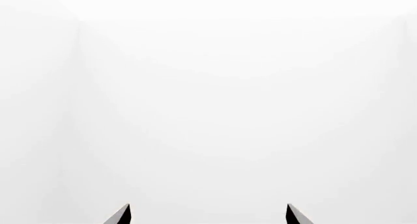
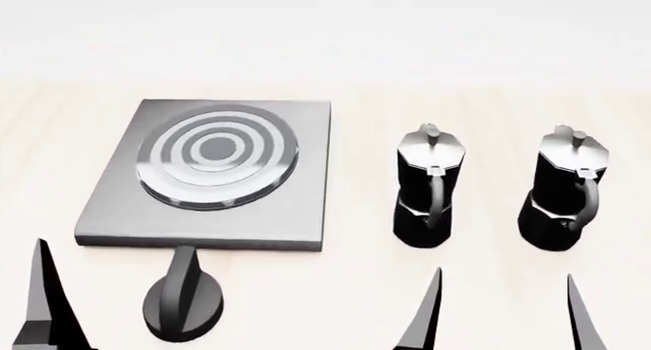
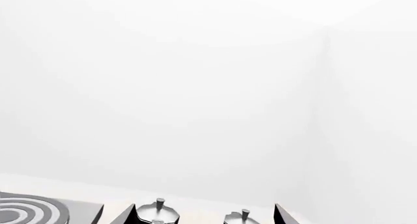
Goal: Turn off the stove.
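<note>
In the left wrist view, the left pincer (image 1: 208, 215) is showing only two dark fingertips with a wide gap between them, so it is spread and holding nothing. It is facing a plain white wall, and nothing of the task is appearing there.

In the head view, the stove (image 2: 209, 175) is lying flat on the pale surface (image 2: 489, 289), on the left part. Its round burner (image 2: 216, 158) with the concentric rings is sitting in the plate's far half. The black knob (image 2: 184, 298) is standing just in front of the plate's near edge, with its ridge pointing toward the plate, probably so that the arm can reach it without crossing the burner. Two moka pots (image 2: 428, 186) (image 2: 562, 186) are standing side by side to the right, well apart from the knob. The right pincer (image 2: 504, 316) is showing two tips, spread, in front of the pots. Of the left pincer only one tip is visible, near the knob.

In the right wrist view, the right pincer's fingertips (image 3: 281, 215) are spread around the pot lids, and the burner is at the corner. Neither arm is touching the knob, so I judge the turning is not yet begun.
</note>
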Controlling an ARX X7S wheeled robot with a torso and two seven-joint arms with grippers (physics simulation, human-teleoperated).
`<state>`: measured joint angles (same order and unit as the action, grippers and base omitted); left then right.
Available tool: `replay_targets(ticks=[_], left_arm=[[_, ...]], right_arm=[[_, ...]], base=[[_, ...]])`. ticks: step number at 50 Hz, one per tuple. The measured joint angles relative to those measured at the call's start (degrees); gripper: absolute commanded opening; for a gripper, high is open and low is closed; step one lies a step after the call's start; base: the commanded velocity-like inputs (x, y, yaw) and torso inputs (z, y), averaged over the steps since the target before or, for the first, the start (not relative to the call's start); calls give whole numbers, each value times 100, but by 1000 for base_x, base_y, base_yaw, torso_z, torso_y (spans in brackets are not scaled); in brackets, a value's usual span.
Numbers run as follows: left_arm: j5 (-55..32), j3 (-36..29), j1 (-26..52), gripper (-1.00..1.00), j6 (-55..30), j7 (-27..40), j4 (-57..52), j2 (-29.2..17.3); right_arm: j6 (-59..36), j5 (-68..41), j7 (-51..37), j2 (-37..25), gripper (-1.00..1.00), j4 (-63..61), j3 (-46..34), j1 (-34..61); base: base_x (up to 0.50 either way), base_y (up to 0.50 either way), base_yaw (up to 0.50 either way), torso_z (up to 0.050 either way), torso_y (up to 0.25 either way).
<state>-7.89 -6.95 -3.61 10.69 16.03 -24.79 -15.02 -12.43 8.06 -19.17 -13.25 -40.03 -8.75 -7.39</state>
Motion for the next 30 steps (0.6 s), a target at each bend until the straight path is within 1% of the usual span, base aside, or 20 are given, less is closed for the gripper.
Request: replay_targets(ticks=[10, 22, 30], left_arm=[[6, -27, 10, 100, 0, 32, 15, -24], [34, -60, 30, 100, 19, 74, 58, -46], [74, -96, 31, 100, 82, 90, 128, -59]], right_arm=[[-15, -57, -18, -28, 100, 36, -12, 21], [-22, -113, -23, -68, 100, 103, -53, 50], [16, -138, -36, -97, 100, 190, -90, 61]], base=[[240, 0, 0, 0, 2], [0, 0, 0, 0, 0], [0, 0, 0, 0, -189]])
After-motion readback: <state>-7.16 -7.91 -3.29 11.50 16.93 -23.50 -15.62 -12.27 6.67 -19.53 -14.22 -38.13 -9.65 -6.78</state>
